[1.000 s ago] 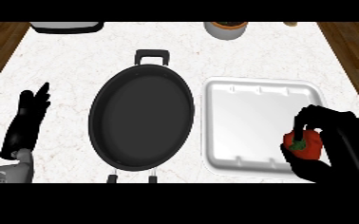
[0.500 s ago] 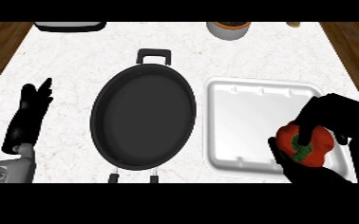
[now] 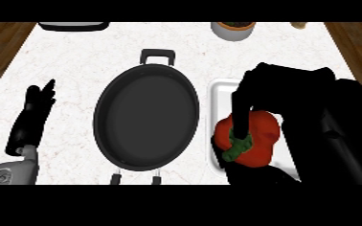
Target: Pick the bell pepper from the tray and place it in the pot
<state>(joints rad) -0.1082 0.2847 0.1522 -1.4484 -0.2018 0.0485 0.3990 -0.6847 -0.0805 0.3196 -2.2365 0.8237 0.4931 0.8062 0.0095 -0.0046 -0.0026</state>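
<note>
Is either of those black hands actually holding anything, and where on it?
Yes. The right hand holds the red bell pepper, fingers curled over its top beside the green stem. The left hand rests open, holding nothing.

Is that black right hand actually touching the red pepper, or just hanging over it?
Touching. In the head view the right hand curls round the bell pepper: one of its fingers lies straight across the pepper's red skin, with no gap showing.

surface (image 3: 71, 67): white marble top
pot (image 3: 146, 117): black, centre
tray (image 3: 218, 96): white, just right of pot
bowl (image 3: 234, 29): far edge
</note>
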